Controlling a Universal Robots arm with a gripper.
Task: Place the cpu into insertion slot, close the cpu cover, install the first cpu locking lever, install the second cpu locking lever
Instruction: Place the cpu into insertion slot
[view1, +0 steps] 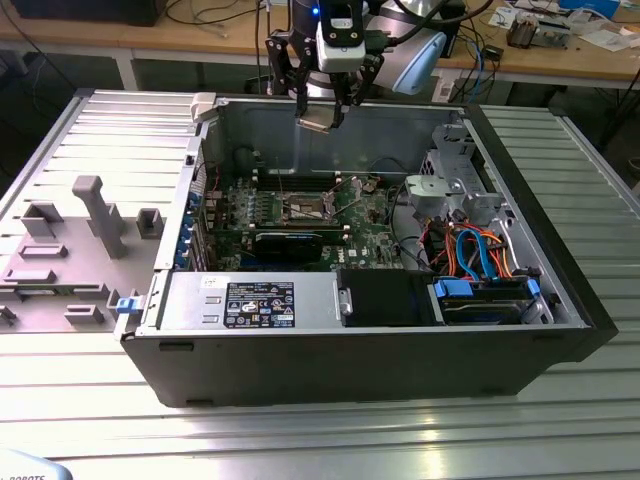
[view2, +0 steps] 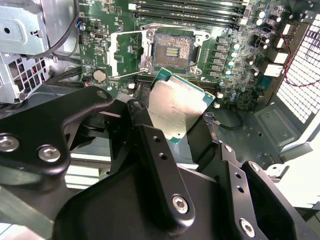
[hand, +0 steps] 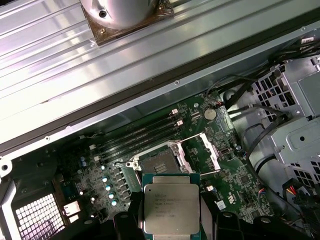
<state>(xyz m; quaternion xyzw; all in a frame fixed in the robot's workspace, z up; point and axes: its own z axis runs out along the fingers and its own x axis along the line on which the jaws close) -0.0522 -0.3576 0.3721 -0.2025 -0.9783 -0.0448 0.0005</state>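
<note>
On the exterior view's left a grey fixture tray lies on the ribbed worktop; just beside it sits the open computer case, with the green circuit board inside; above the board, near the case's far wall, the jaws are clamped on the cpu, which hangs in the air, clear of the board; lower down, the insertion slot lies bare, its dark centre exposed; in the first wrist view the cpu cover stands open beside the slot; a metal drive cage occupies the case's right end.
</note>
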